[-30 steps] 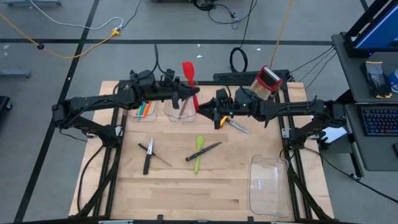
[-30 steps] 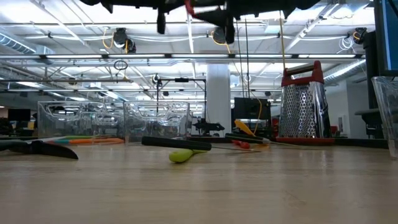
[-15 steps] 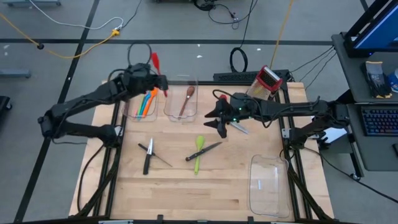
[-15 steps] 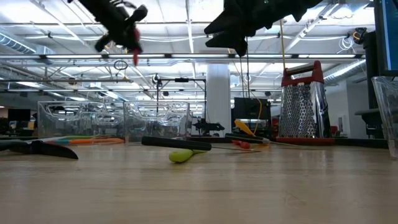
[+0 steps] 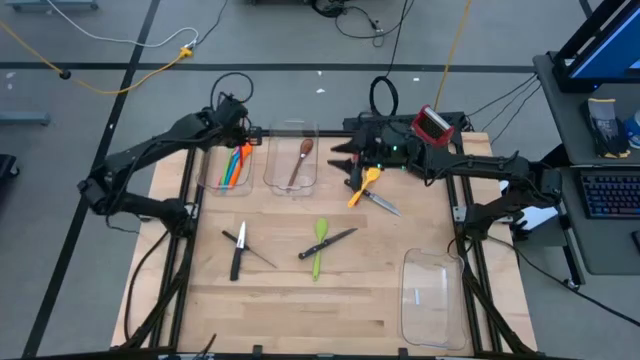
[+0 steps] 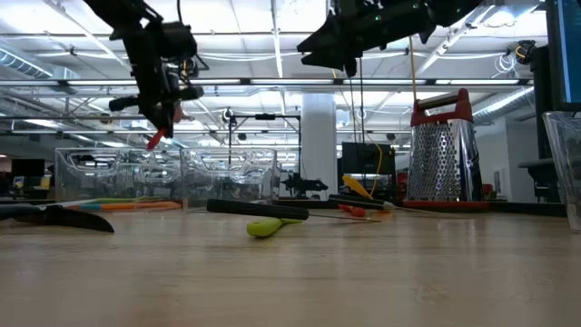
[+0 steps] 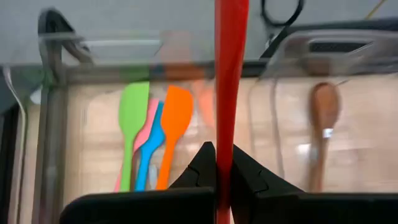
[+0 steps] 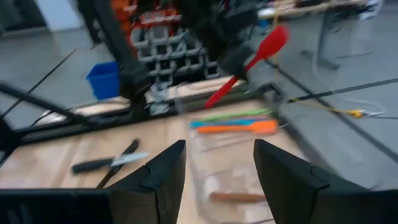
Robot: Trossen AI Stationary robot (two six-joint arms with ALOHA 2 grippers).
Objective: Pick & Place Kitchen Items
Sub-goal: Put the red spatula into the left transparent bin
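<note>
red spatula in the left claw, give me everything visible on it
The red spatula is a slim, glossy, plastic-looking utensil with a straight handle widening to a flat blade, seen best in the right wrist view. The left claw is shut on its handle, holding it in the air, tilted, above the clear bin at the table's back left that holds green, pink, blue and orange utensils. Only the claw touches it.

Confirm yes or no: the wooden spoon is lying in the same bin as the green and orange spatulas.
No. In the left wrist view the wooden spoon lies in the neighbouring clear bin, apart from the green spatula and orange spatula.
</note>
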